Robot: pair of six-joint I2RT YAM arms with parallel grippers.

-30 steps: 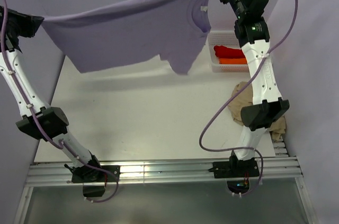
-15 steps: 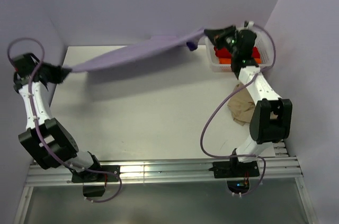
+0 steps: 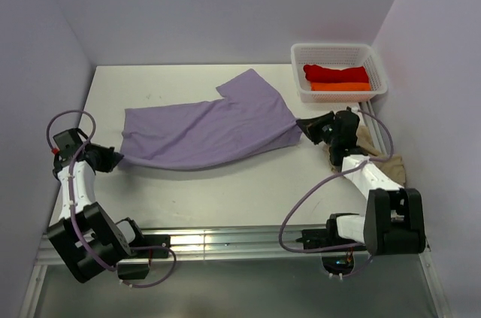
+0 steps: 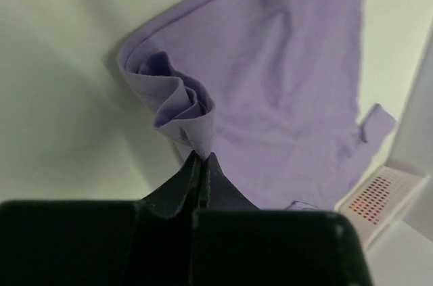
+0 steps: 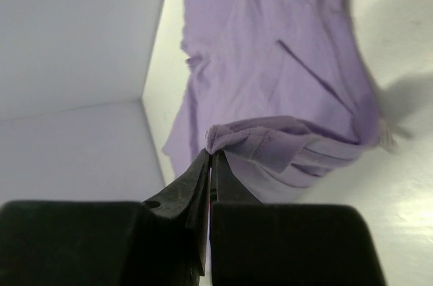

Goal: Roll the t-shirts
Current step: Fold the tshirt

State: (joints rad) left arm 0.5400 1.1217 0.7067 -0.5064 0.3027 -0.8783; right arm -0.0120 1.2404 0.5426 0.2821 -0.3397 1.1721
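The lavender t-shirt (image 3: pixel 210 126) lies spread across the middle of the table, stretched between my two grippers. My left gripper (image 3: pixel 117 159) sits low at the shirt's left corner, shut on a bunched fold of it (image 4: pixel 203 155). At the shirt's right corner my right gripper (image 3: pixel 304 129) is shut on a gathered edge (image 5: pixel 211 153). A beige-tan t-shirt (image 3: pixel 385 165) lies crumpled by the right arm, partly hidden behind it. A red t-shirt (image 3: pixel 336 73) and an orange one (image 3: pixel 340 86) lie rolled in the basket.
The white mesh basket (image 3: pixel 298 56) stands at the back right corner and also shows in the left wrist view (image 4: pixel 382 195). Lilac walls close the table at the back and both sides. A metal rail (image 3: pixel 225 243) runs along the near edge.
The lavender shirt hung stretched in the air between both raised grippers. Both arms have come down and toward the near side, laying it flat on the table.
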